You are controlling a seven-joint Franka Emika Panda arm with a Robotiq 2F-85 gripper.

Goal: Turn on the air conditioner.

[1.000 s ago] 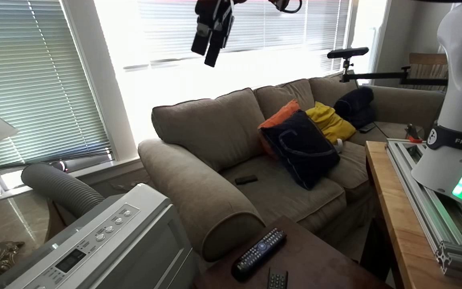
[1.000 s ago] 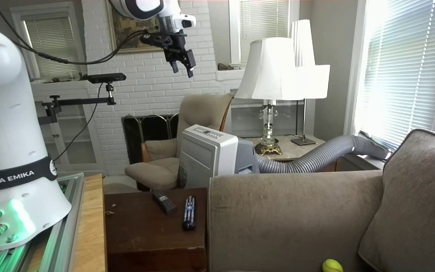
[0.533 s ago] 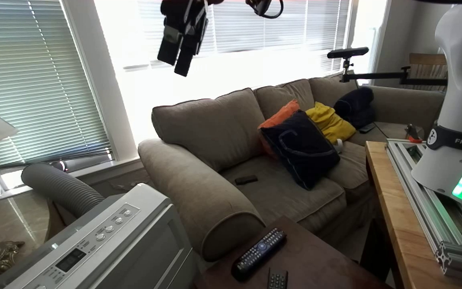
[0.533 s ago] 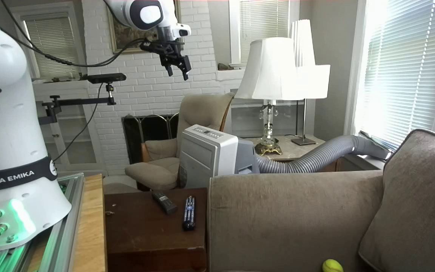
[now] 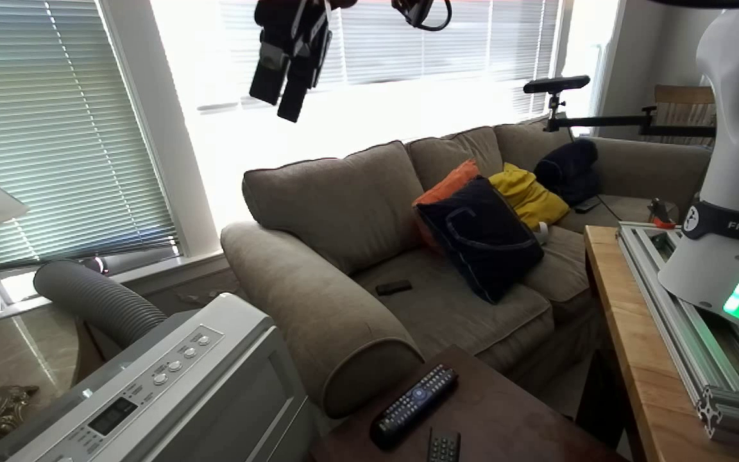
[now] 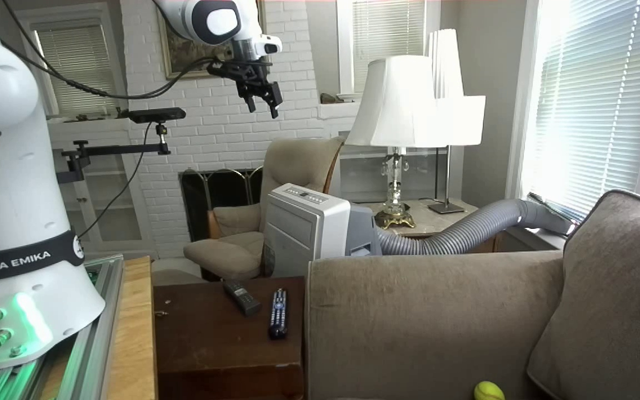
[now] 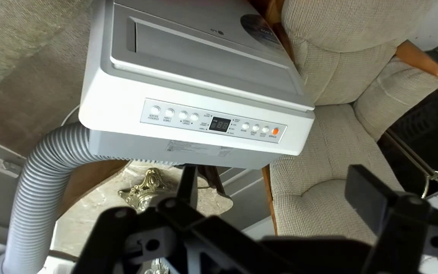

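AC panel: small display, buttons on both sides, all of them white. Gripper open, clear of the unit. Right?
Not all white: the wrist view shows an orange button at the end nearest the armchair. The rest holds: small display, buttons on both sides, gripper open and clear of the air conditioner.
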